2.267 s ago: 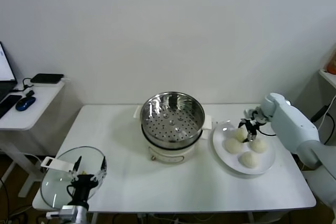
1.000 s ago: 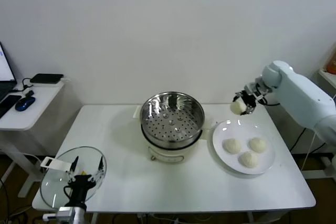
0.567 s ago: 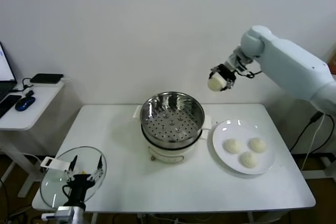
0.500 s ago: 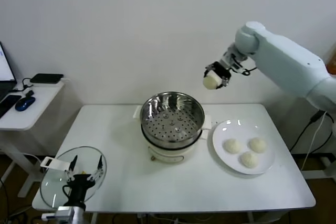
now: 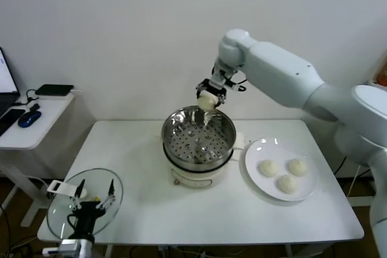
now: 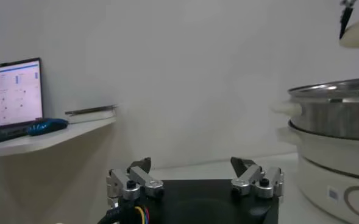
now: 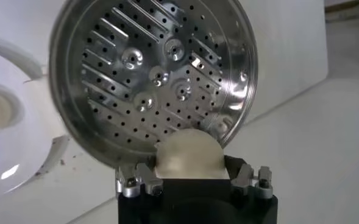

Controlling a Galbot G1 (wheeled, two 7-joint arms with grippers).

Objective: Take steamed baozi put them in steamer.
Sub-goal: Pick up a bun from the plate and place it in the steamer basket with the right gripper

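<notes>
My right gripper (image 5: 207,99) has one cream-white baozi (image 5: 207,100) between its fingers and holds it in the air above the far rim of the steamer (image 5: 199,136), a shiny perforated steel basket on a cream cooker base. The right wrist view shows the held baozi (image 7: 189,154) over the steamer's rim (image 7: 155,79), whose basket is empty. Three more baozi (image 5: 281,173) lie on the white plate (image 5: 266,187) to the right of the steamer. My left gripper (image 5: 92,199) is open and empty, parked low at the table's front left; it also shows in the left wrist view (image 6: 195,175).
A round glass lid (image 5: 63,208) lies at the table's front left corner beside the left gripper. A side desk (image 5: 33,122) at the left carries a mouse and a dark device. The white wall stands close behind the table.
My right gripper took hold of a baozi on the plate, lifted it, and carried it up and left to above the steamer's far rim. The left arm stayed parked.
</notes>
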